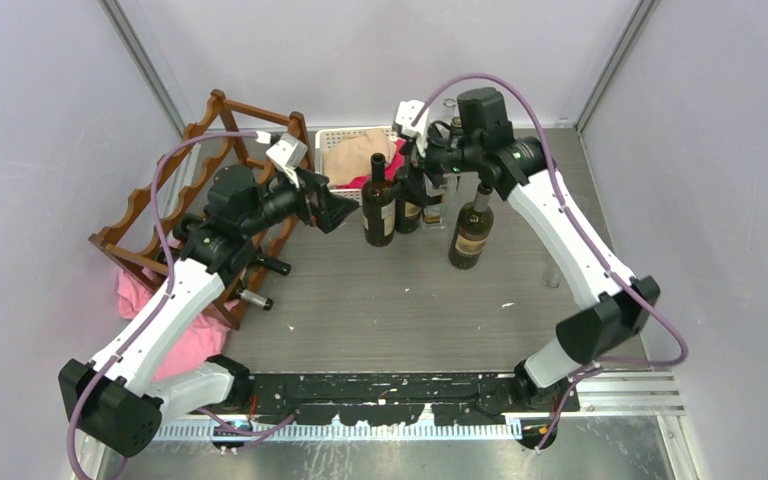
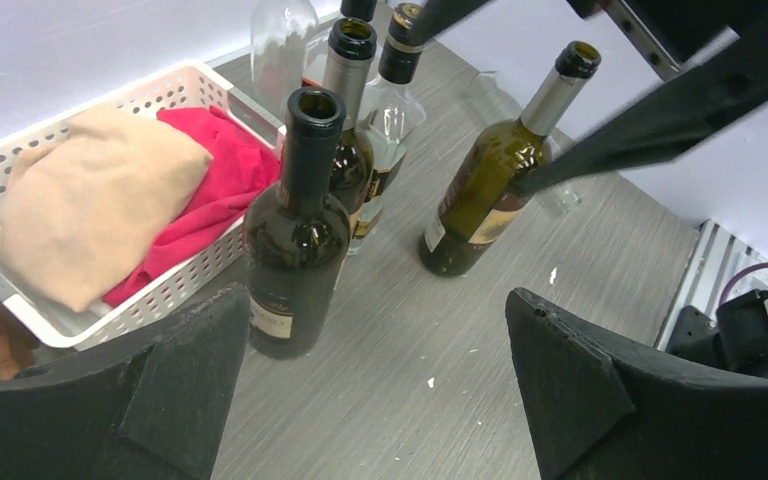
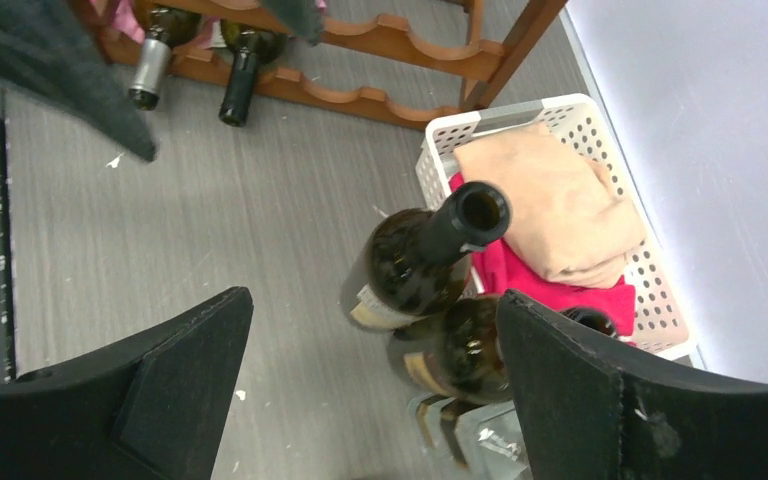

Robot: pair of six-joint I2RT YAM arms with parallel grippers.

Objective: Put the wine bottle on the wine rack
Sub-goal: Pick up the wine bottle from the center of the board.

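Dark uncorked wine bottle (image 1: pixel 378 210) stands upright mid-table, reddish-brown scalloped wine rack (image 3: pixel 390 38) off to its left with two bottles (image 3: pixel 243 70) lying in it.

A white basket (image 1: pixel 332 135) sits at the table's (image 1: pixel 380 300) far edge, holding a beige cloth (image 1: pixel 355 158) over a red cloth (image 2: pixel 215 185). A pink cloth (image 1: pixel 198 348) lies at the left edge

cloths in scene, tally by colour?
Tan cloth: 1, in the white basket
Red cloth: 1, in the same basket
Pink cloth: 1, at the near end of the wine rack
Total: 3
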